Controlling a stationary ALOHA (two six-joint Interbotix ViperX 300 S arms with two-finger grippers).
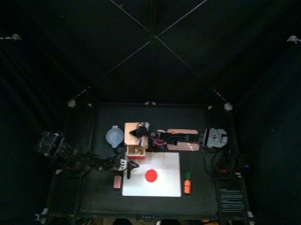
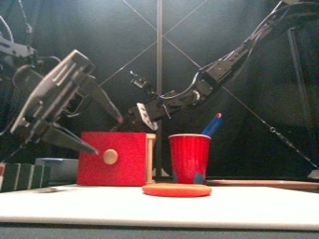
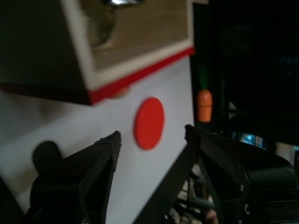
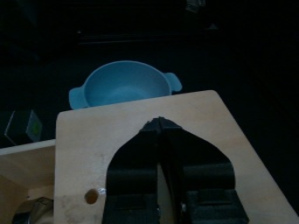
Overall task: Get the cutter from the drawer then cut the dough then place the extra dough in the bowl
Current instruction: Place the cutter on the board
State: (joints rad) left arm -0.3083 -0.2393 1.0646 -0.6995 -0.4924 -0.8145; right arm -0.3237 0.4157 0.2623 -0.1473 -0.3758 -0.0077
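While left jaws gape empty, right jaws press together above the box (image 4: 93, 149).

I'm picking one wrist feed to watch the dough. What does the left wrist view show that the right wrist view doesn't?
Only the left wrist view: the red dough disc on the white cutting board, an orange toy beside the board, the red drawer front, and the open left gripper. Only the right wrist view: the blue-grey bowl and the right gripper. Both: the pale wooden box.
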